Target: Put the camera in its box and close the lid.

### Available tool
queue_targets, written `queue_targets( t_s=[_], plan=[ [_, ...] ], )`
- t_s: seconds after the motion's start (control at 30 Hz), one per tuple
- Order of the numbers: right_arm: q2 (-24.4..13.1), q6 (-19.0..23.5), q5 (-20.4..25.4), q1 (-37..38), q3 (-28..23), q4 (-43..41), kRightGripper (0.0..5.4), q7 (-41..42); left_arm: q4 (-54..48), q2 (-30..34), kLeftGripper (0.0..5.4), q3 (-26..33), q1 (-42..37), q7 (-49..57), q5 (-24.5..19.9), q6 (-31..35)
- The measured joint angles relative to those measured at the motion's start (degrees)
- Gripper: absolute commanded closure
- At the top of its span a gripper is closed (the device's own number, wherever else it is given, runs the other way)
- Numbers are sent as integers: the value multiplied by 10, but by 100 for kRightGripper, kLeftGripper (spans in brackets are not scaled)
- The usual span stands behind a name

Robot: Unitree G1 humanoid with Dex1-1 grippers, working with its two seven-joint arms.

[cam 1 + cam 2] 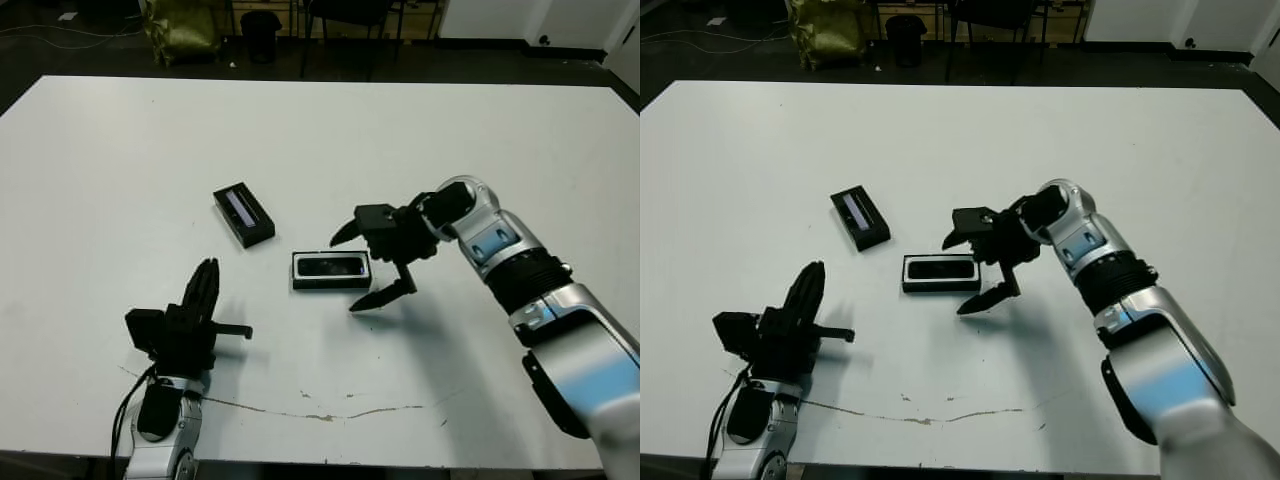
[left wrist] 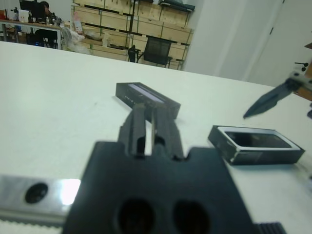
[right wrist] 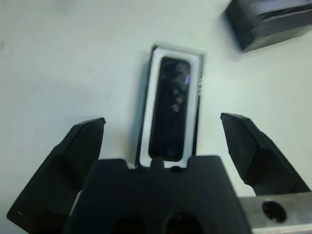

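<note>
A: So, where's the camera (image 3: 169, 113)?

B: In the box (image 1: 331, 270). It lies flat in the white lining, glossy face up. Box sits mid-table.

A: Right gripper (image 1: 353, 268)?

B: Just beside the box's right end, fingers spread wide, one to the far side and one to the near side of that end. Empty, no contact that I can see. In the right wrist view the box runs straight out between the two fingers.

A: Lid (image 1: 243, 216)?

B: Off. Open side up, pale strip showing, lying at an angle on the table (image 1: 420, 140). It's left of the box and farther from the robot, near it but apart.

A: Left gripper (image 1: 204, 275)?

B: Near the front left edge, well apart from box and lid. Fingers close together, only a thin gap in the left wrist view, holding nothing.

A: Table condition?

B: White, with a thin cracked line (image 1: 320, 414) along the front.
</note>
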Motion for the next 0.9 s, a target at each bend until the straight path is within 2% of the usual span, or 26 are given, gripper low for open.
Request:
queue_targets(
  t_s=[0.17,0.23,0.37,0.43,0.47,0.53,0.67,0.73,0.83,0.9],
  plan=[
    [-19,99,57,52,-75,-117,1,-56,4,0,540,1,-2,-7,-3,-6],
    [-26,130,73,90,-105,-191,1,-101,4,0,540,1,-2,-7,-5,-6],
    [-26,219,116,182,-176,-360,1,-212,1,0,540,1,-1,-7,-5,-6],
    [-24,251,133,230,-203,-440,20,-263,-1,1,540,1,0,-12,-12,-4],
    [-22,254,139,257,-216,-478,36,-287,-3,2,540,1,0,-15,-13,-4],
    [-15,250,147,311,-238,-541,82,-337,-8,10,540,3,-1,-19,-12,-5],
    [27,196,153,433,-262,-630,173,-430,-62,38,540,11,-2,-20,-3,20],
    [46,155,161,486,-261,-645,218,-450,-95,54,540,14,-2,-22,-3,49],
    [63,66,156,545,-244,-638,286,-467,-139,78,540,16,-11,-25,-2,94],
    [72,28,149,573,-228,-628,332,-478,-164,97,540,17,-29,-30,-1,125]
  ],
)
